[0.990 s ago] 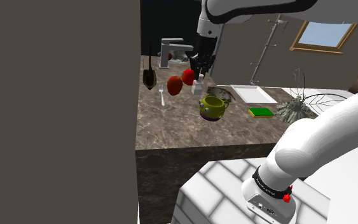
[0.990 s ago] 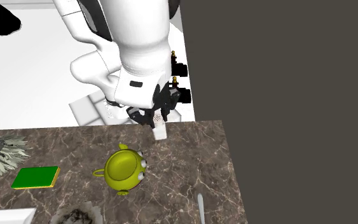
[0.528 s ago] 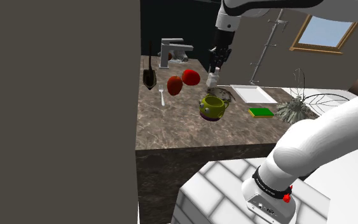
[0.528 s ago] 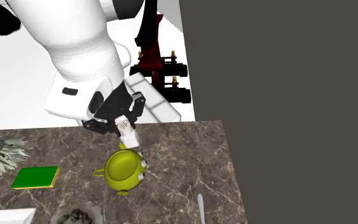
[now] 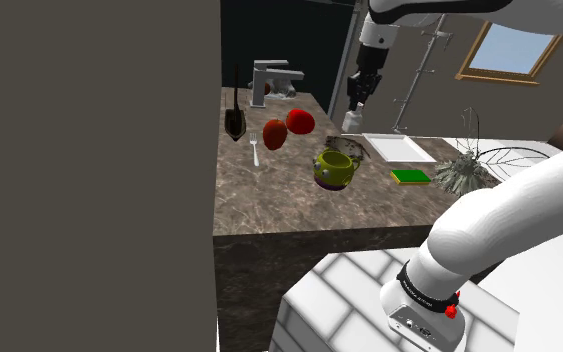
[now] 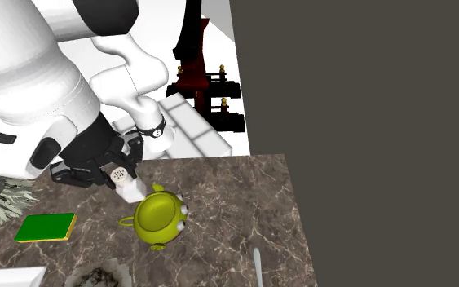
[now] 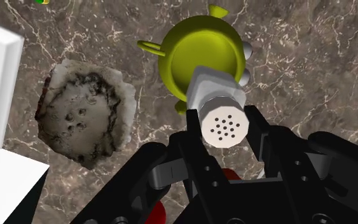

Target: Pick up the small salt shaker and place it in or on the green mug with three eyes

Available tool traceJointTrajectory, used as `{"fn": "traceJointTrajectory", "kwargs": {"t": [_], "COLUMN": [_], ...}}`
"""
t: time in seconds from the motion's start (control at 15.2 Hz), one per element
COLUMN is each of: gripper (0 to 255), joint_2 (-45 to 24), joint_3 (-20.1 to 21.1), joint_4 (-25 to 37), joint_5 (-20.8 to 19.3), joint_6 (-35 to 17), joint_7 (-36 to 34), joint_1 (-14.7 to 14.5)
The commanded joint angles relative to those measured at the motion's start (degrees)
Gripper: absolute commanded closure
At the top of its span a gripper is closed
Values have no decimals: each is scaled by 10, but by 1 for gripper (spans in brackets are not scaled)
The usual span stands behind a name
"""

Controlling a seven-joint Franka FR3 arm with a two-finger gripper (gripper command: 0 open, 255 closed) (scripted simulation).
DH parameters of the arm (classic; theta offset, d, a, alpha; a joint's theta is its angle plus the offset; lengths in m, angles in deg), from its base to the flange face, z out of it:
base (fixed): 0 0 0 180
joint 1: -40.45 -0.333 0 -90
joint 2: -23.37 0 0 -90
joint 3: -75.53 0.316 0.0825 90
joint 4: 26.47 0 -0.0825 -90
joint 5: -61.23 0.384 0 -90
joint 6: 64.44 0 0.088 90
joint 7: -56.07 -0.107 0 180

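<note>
— Where's the salt shaker (image 7: 217, 95)?
— Pinched in my pincer (image 7: 227, 141), above the green mug (image 7: 196, 51), maybe just off its rim. Brown marbled counter (image 7: 311, 57) beneath the mug, skylight (image 5: 514, 50) beyond it.

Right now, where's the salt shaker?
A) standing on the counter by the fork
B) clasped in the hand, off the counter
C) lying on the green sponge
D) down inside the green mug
B: in the wrist view the hand clasps the white salt shaker, holding it in the air near the green mug, above the counter.
</note>
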Motion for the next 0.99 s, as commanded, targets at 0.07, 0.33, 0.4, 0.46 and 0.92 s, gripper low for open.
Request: {"fn": "traceJointTrajectory", "kwargs": {"t": [0.07, 0.33, 0.4, 0.46, 0.92], "gripper": [255, 255, 255, 255, 255], "joint_2": [-1, -1, -1, -1, -7], "joint_3": [-2, -4, -5, -5, -9], "joint_4": [-21, -52, -59, -67, -115], "joint_5": [-1, -2, -3, -3, -4], "joint_6": [-22, -53, -60, -68, -123], "joint_7": [2, 1, 1, 1, 1], "joint_1": [1, 2, 2, 2, 3]}}
